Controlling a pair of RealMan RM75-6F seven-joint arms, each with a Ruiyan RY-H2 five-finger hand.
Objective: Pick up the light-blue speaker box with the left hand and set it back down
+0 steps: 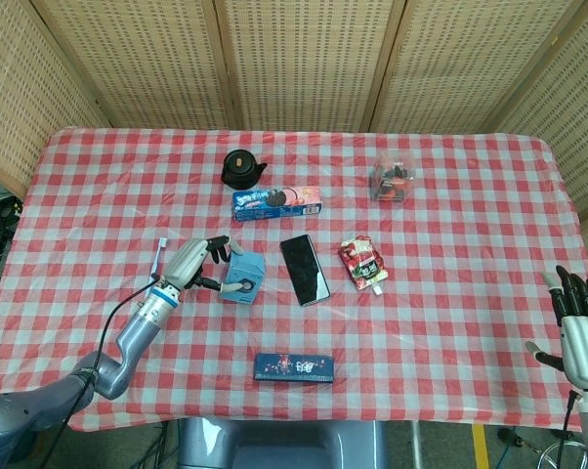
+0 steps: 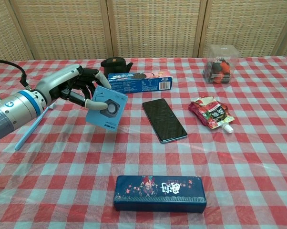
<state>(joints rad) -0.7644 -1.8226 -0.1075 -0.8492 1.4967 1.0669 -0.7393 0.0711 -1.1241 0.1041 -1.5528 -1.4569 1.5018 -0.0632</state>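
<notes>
Woven screens behind; red-checked counter point(image 1: 470, 293) in front. Near the left side, left hand point(image 2: 72, 88) gripping the speaker box point(image 2: 105, 109), fingers point(image 2: 88, 76) wrapped round its back edge, thumb across the front face. Box tilted on one corner, lower corner at or just above the cloth — cannot tell which. Beside the hand, a toothbrush point(image 2: 31, 125). Right of the box, a phone point(image 2: 164, 119), then a red pouch point(image 2: 210, 112). Beyond, a cookie box point(image 2: 139, 83) and black teapot point(image 2: 116, 65). Nearest the front edge, a dark case point(image 2: 158, 193). Right hand point(image 1: 579, 327) off the counter's right edge, fingers apart, holding nothing.
</notes>
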